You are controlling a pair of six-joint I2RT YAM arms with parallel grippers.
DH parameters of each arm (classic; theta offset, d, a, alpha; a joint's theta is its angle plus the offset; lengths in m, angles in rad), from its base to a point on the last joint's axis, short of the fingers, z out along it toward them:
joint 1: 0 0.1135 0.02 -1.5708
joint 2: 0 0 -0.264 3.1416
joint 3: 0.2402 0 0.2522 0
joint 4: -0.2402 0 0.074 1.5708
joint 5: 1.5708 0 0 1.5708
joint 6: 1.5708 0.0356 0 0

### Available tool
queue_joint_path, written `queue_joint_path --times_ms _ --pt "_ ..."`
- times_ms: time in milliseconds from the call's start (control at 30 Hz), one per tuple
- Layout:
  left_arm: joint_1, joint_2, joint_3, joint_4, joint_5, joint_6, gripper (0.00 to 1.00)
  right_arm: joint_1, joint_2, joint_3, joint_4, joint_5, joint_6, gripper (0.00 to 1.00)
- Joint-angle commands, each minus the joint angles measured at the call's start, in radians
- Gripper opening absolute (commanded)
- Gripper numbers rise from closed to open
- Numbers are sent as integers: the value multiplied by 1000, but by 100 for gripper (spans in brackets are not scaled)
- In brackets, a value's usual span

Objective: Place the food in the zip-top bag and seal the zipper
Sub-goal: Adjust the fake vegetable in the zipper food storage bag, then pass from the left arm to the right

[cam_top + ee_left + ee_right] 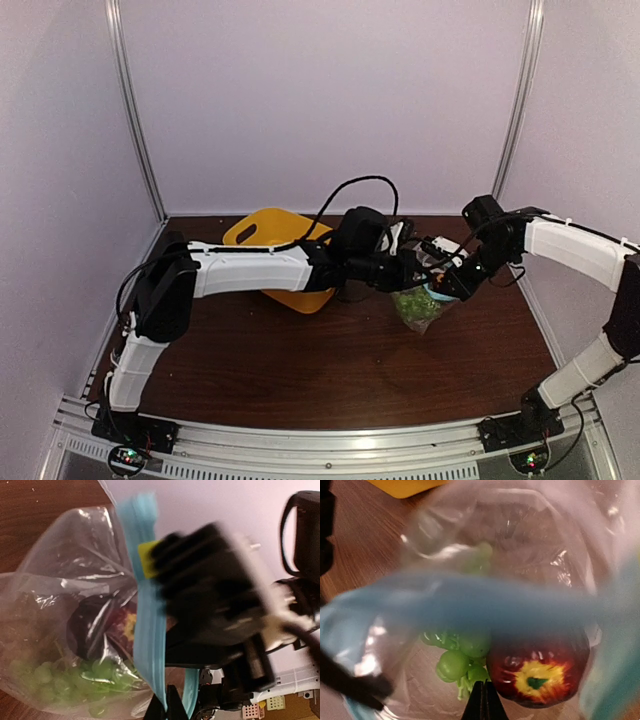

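The work surface is a dark brown wooden table (330,370) enclosed by pale walls (320,100). Locate the zip-top bag (420,308) at centre-right of the table, between the two grippers. Through its clear, crinkled film you can confirm two items inside. The green grape bunch (457,655) sits low in the pouch. The dark maroon fruit (537,672) lies just beside it, touching, with its yellow star-shaped end turned toward the right wrist camera. The zipper (149,630), a light blue strip, runs along the bag's upper edge above both fruits. The left gripper (165,707) has its fingertips pressed together on the lower end of that strip. The right gripper (482,704) shows its fingertips closed to a point. In the left wrist view it is blurred, but it appears to reach between the zipper strips into the bag's open mouth. Note the yellow basket (275,228) behind and to the left of the bag, near but apart from it. The left arm (250,270) crosses over the basket and hides its middle. A black cable (345,195) loops above the left wrist.
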Motion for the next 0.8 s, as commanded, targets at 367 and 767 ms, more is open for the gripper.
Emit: queue_joint_path --times_ms 367,767 --pt "6 -78 -65 125 5 -7 0 11 -201 103 -14 152 26 36" --pt "5 -89 -84 132 15 4 0 6 -98 -25 59 377 44 46"
